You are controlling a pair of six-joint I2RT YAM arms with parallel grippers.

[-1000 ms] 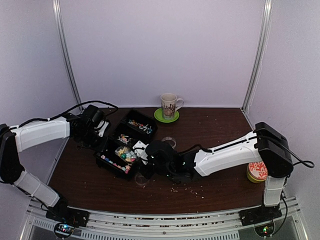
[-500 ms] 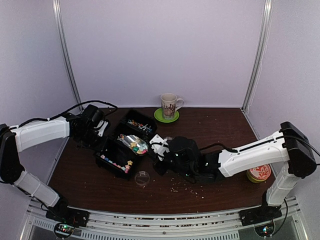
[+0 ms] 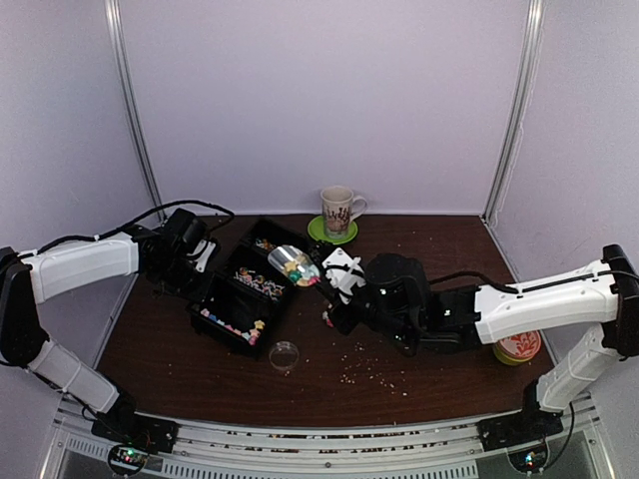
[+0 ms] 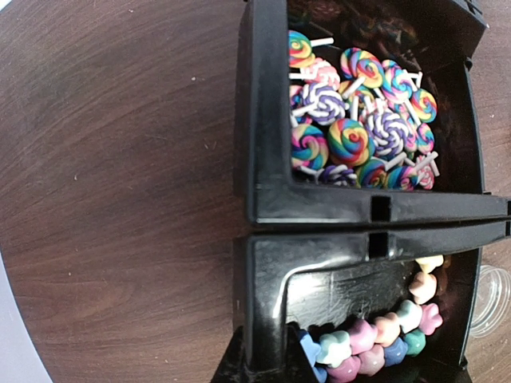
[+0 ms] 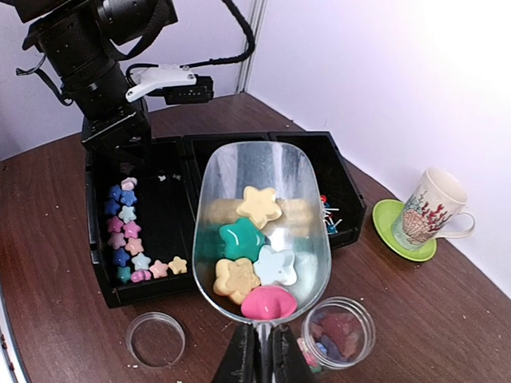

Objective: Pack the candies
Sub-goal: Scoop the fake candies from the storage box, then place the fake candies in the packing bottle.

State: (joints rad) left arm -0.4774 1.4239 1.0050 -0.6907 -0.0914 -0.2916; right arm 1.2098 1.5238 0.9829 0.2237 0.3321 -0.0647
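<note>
My right gripper (image 5: 259,355) is shut on the handle of a clear scoop (image 5: 231,171) that holds several star candies (image 5: 241,239), yellow, green, pale blue and pink. The scoop (image 3: 293,264) hangs level above the black compartment tray (image 3: 212,317), near its far right side. Below the scoop's handle stands a small clear jar (image 5: 339,331) with a few candies in it. The tray holds pastel star candies (image 4: 375,343) in one compartment and swirl lollipops (image 4: 359,120) in another. My left gripper (image 4: 275,363) is shut on the tray's left wall.
A clear jar (image 3: 285,354) lid lies in front of the tray. A mug (image 3: 337,210) on a green saucer (image 5: 394,239) is at the back. An orange-patterned tin (image 3: 516,344) is at the right. Pale crumbs (image 3: 369,371) lie on the brown table.
My right gripper has lifted the scoop out of the tray with candies in it and drawn it right and toward the back. The left arm has not moved.
</note>
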